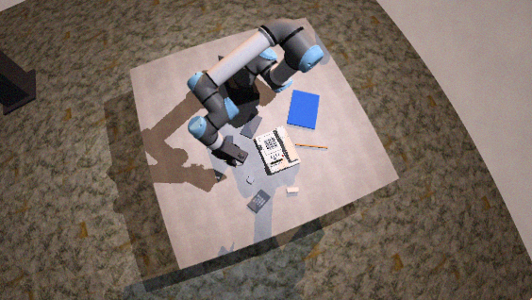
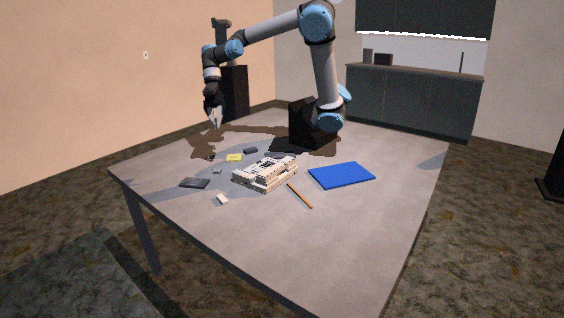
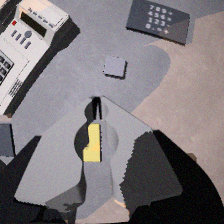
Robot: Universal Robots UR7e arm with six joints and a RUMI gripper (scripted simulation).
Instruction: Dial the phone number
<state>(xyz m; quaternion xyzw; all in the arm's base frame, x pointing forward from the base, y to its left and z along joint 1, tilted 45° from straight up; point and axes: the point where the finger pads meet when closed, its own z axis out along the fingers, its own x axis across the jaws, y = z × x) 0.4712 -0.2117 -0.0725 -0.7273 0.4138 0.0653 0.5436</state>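
The white desk phone (image 1: 275,150) (image 2: 265,173) (image 3: 22,47) lies near the middle of the table with its handset in the cradle. A small yellow note (image 2: 233,157) (image 3: 92,143) lies on the table left of the phone; in the wrist view it sits directly below my fingers, and its writing is too small to read. My gripper (image 1: 233,160) (image 2: 216,122) (image 3: 97,98) is shut and empty. It hangs high above the note, left of the phone and clear of the keypad.
A dark calculator (image 1: 258,201) (image 2: 194,183) (image 3: 157,21), a small grey square (image 1: 250,179) (image 3: 115,66), a white eraser (image 1: 292,190) (image 2: 222,198), a pencil (image 1: 311,146) (image 2: 299,195) and a blue notebook (image 1: 303,109) (image 2: 341,174) lie around the phone on the table (image 1: 340,189).
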